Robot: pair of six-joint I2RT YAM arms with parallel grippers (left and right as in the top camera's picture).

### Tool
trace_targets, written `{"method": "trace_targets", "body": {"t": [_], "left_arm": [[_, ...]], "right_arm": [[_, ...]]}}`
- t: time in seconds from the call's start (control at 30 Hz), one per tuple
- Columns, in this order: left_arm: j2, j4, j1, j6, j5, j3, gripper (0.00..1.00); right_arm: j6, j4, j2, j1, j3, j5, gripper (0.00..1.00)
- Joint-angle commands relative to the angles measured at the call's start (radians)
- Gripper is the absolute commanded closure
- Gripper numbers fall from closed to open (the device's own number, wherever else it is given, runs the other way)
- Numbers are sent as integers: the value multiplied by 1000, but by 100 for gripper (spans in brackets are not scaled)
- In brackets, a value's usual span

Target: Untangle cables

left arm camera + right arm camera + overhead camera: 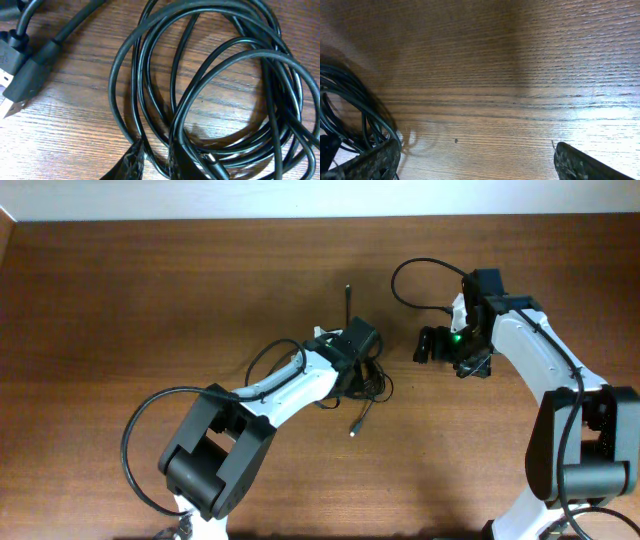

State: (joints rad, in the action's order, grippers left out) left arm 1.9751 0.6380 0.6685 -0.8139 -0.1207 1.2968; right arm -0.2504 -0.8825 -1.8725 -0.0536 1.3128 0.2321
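**Left gripper down on the cable coil, right gripper wide beside it**

The cables (pixel 372 385) lie as a loose coil of thin black loops near the middle of the wooden table (pixel 150 280). One end runs straight toward the far side, and another trails near, ending in a small plug (pixel 356 427). The left gripper (pixel 154 162) sits over the coil. Its fingertips (pixel 134 161) are narrowly parted with strands between them; I cannot tell whether they pinch. A USB plug (pixel 20 75) lies left of the loops. The right gripper (pixel 480 162) hangs low just right of the coil, jaws spread wide and holding nothing.
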Motion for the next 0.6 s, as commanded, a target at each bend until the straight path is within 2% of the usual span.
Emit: {"method": "trace_targets", "body": {"t": [0.0,0.07,0.2,0.37,0.43,0.57], "left_arm": [[43,-5,3,-16,-27,-10,82],[85,4,3,-15,-26,-10,85],[106,95,-29,67,-27,-6,100],[106,174,-142,294,-27,1,92],[106,230,-219,382,-27,23,95],[106,410,-309,449,-26,190,98]], "right_arm": [[11,0,20,2,16,-9,2],[11,0,20,2,16,-9,1],[11,0,20,2,16,-8,2],[11,0,20,2,16,-9,2],[11,0,20,2,16,-9,2],[11,0,20,2,16,-8,2]]}}
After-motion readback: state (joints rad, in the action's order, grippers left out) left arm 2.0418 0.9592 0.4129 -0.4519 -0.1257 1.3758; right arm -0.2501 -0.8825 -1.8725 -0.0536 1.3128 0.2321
